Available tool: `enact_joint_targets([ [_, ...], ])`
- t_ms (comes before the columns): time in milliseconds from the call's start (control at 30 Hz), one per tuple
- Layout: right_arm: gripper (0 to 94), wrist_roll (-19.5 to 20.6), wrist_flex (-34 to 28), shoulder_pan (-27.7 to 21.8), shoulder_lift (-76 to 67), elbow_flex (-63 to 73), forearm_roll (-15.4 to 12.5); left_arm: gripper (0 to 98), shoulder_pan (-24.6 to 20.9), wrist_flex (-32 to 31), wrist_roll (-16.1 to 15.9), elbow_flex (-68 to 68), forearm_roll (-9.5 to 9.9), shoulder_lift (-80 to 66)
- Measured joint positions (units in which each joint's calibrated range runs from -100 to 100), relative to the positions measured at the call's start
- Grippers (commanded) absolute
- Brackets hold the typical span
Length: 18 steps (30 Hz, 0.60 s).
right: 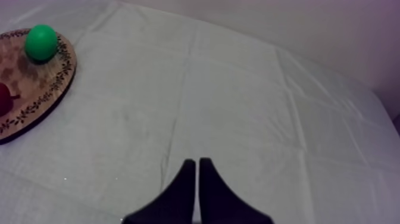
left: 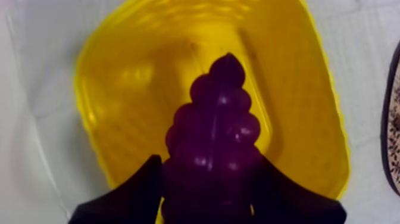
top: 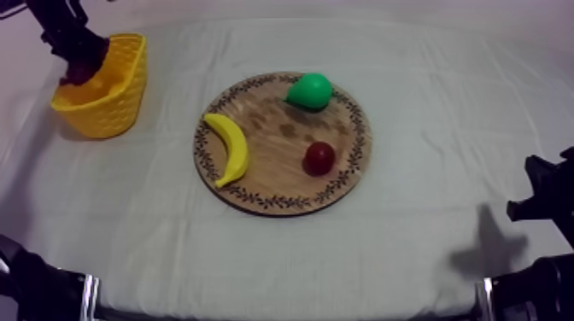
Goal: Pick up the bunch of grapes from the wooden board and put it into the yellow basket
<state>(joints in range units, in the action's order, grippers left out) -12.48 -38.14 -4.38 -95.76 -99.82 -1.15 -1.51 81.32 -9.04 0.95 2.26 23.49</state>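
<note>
A dark purple bunch of grapes [left: 214, 137] sits between the two black fingers of my left gripper [left: 214, 193], which is shut on it. It hangs over the open mouth of the yellow basket [left: 119, 101]. Seen from above, my left gripper [top: 81, 67] is over the basket [top: 120, 102] at the table's far left, with the grapes [top: 77, 75] just inside the rim. The round wooden board [top: 282, 183] lies mid-table. My right gripper [right: 197, 173] is shut on nothing, well above bare cloth at the right side [top: 536, 198].
On the board lie a banana [top: 229, 147], a green pear [top: 309, 90] and a small red fruit [top: 319, 158]. The right wrist view shows the board's edge [right: 41, 98], the pear [right: 41, 43] and the red fruit [right: 5, 98].
</note>
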Motion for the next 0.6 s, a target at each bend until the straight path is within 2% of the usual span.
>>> enact_joint_targets([
  [333, 0.3, 0.00, 0.00, 0.00, 0.00, 0.00, 0.00, 47.9, -0.17, -1.43, 0.07, 0.23, -1.50, 4.82],
  [433, 0.3, 0.00, 0.00, 0.00, 0.00, 0.00, 0.00, 54.8, -0.49, -1.43, 0.36, 0.32, -1.79, 6.06],
  [600, 0.3, 0.00, 0.00, 0.00, 0.00, 0.00, 0.00, 72.5, -0.87, -1.11, 0.54, 0.32, -2.26, 7.33],
])
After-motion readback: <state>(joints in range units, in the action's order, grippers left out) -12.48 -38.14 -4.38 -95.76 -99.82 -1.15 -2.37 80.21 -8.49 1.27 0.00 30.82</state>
